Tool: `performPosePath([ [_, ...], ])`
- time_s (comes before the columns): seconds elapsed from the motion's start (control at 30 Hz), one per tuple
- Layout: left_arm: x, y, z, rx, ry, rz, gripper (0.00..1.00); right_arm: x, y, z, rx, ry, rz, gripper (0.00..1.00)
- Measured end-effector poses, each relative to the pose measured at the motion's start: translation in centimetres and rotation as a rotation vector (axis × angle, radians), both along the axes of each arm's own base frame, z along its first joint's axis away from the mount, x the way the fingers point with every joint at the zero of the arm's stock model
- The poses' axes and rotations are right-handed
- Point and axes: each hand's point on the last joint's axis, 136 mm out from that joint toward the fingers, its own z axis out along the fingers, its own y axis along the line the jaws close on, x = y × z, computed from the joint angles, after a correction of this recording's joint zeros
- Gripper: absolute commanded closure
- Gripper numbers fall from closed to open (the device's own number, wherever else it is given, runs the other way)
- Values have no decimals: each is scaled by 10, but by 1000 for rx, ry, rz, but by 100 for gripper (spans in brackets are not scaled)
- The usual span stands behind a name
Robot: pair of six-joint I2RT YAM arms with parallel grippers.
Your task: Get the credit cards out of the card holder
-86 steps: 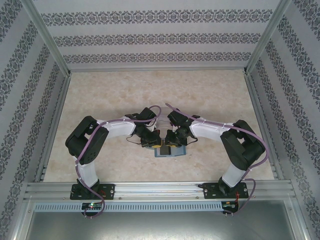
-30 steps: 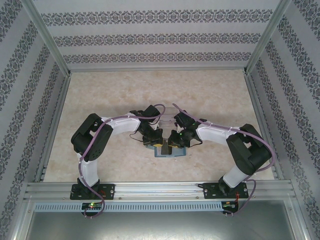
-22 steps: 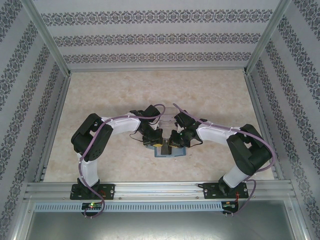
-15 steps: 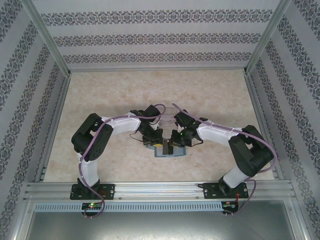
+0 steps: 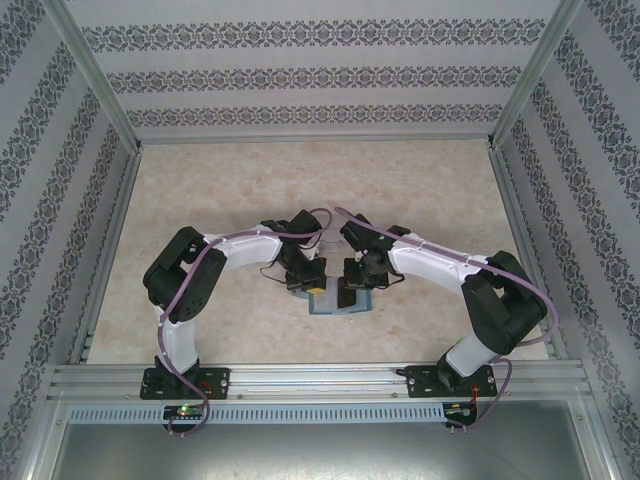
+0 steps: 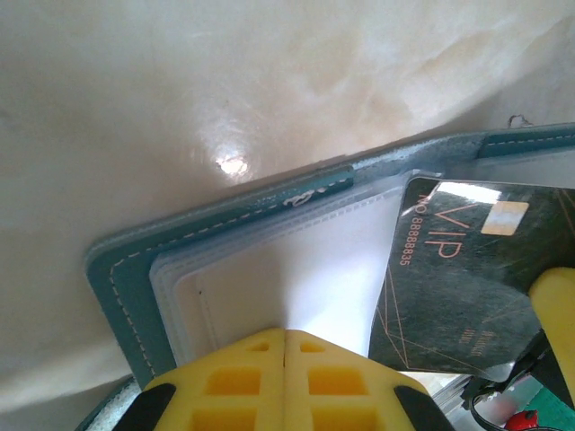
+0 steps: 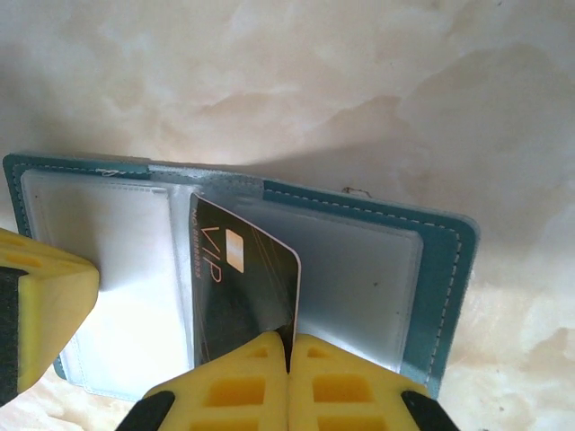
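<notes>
Teal folding card holder point(image 7: 446, 287) lies open on beige marble tabletop point(image 7: 359, 81). Left jaws pinched shut on its clear plastic pockets point(image 6: 269, 296). Right jaws clamped on black VIP credit card point(image 7: 238, 287), tilted, half out of pocket.

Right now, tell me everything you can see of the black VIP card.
The black card is thin, glossy plastic with rounded corners, pale VIP lettering, a gold chip and fine line art. It sticks out, tilted, from a clear sleeve in the open teal card holder. The right gripper, jaws shut, pinches its near edge.
</notes>
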Motion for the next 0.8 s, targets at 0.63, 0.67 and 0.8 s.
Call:
performPosePath([
  [0.63, 0, 0, 0, 0, 0, 0, 100, 1, 4, 9, -105, -17, 58, 92],
  [0.67, 0, 0, 0, 0, 0, 0, 100, 1, 4, 9, -104, -17, 59, 91],
  [0.8, 0, 0, 0, 0, 0, 0, 100, 0, 6, 9, -95, -10, 54, 87],
])
